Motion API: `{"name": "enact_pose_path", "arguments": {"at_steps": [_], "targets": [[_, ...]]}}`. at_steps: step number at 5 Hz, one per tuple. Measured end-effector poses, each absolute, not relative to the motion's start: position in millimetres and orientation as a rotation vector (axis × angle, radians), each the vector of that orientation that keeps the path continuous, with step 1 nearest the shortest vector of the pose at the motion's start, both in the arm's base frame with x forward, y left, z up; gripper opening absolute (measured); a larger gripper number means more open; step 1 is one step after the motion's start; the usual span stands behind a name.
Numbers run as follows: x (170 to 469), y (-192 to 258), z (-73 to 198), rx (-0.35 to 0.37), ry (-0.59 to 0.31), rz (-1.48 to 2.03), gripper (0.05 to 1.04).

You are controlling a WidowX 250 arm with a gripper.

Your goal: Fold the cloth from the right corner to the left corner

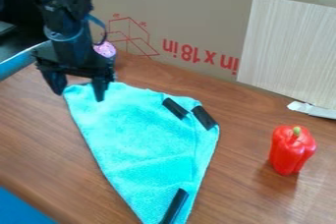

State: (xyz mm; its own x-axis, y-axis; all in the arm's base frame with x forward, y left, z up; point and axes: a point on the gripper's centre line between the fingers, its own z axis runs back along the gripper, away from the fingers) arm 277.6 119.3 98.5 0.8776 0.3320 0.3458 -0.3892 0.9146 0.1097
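Wooden table (pixel 39 139) | gap between cloth (pixel 141 139) edge and pepper (pixel 289 152) | claw (pixel 78 96) spread, at cloth's upper-left corner

The bottom edge cuts off the cloth (pixel 138 139) and a black strip (pixel 174 207) on it. The gripper (pixel 78 94) partly hides a pink thing (pixel 105 49) behind it – what it is cannot be told – while the pale panel (pixel 289 46) and a white scrap (pixel 311 110) run out at the right.
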Motion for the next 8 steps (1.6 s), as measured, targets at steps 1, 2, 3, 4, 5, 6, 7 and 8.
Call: {"name": "enact_pose_path", "arguments": {"at_steps": [1,2,3,4,5,6,7,8], "targets": [[281.8,137.4,96.2,0.206,-0.363,0.205,0.999],[291.0,155.9,91.5,0.225,-0.409,0.038,0.999],[307.5,179.0,85.3,0.185,-0.444,-0.093,0.999],[332.1,187.1,82.6,0.086,-0.404,-0.271,0.999],[342.5,193.7,83.4,0.023,-0.35,-0.391,0.999],[339.6,195.3,86.2,-0.05,-0.334,-0.457,0.999],[334.8,196.1,81.8,-0.085,-0.333,-0.498,0.999],[332.5,196.0,68.5,-0.054,-0.345,-0.519,0.999]]}}
